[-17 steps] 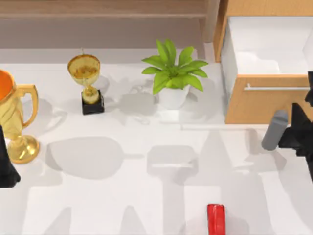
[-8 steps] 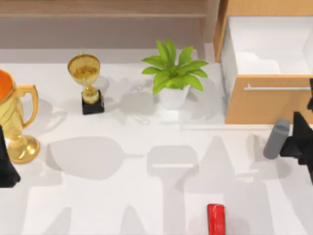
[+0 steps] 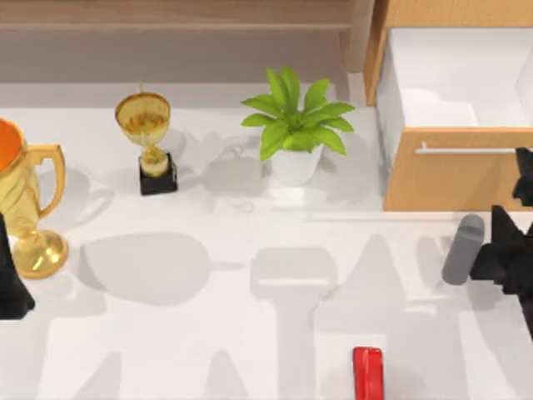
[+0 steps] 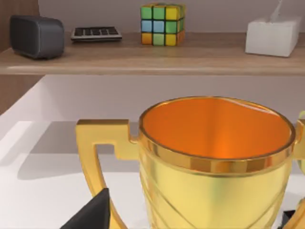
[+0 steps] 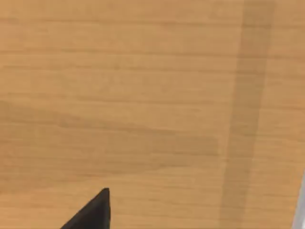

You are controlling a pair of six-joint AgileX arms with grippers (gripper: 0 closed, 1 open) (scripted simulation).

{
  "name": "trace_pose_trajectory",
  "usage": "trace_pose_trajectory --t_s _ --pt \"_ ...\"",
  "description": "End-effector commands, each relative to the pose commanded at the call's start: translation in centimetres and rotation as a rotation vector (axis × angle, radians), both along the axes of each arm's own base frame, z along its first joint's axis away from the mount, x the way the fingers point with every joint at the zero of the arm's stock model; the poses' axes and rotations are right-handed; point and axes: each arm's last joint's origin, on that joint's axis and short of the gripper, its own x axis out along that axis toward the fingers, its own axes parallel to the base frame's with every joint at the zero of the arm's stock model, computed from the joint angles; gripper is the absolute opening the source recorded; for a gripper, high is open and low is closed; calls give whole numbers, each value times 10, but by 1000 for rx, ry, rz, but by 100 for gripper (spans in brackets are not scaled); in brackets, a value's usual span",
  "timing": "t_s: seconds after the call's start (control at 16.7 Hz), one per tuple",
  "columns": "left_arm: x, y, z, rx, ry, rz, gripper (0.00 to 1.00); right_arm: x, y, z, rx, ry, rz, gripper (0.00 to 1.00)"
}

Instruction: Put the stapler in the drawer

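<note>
The red stapler (image 3: 367, 372) lies flat at the table's near edge, right of centre, with nothing touching it. The drawer (image 3: 450, 175) stands pulled open at the far right, with its tan wood front, silver bar handle (image 3: 466, 151) and white interior (image 3: 454, 79) showing. My right gripper (image 3: 525, 179) hangs at the right edge just in front of the drawer front (image 5: 143, 95), well away from the stapler. My left gripper (image 3: 8, 254) is parked at the left edge in front of a large gold trophy, open, with one fingertip (image 4: 90, 214) showing.
A large gold trophy (image 3: 25, 208) stands at the left, a small gold cup on a black base (image 3: 150, 137) behind it, and a potted plant (image 3: 296, 125) left of the drawer. A wooden shelf (image 4: 143, 55) runs along the back with small items.
My right arm has drawn back a little from the drawer front toward the near edge. The stapler, the drawer and the left arm have not moved.
</note>
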Motion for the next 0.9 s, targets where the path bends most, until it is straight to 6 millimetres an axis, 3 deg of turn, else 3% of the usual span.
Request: trace_pose_trajectory --t_s 0.18,0.42,0.66,0.9 --pt "0 0 0 0 0 0 100 1 23 6 72 4 75 100" --pt "0 0 0 0 0 0 100 -1 70 11 267 122 201 100" --pt "0 0 0 0 0 0 100 -4 119 19 538 374 226 100" --pt "0 0 0 0 0 0 100 -16 154 33 782 714 63 100"
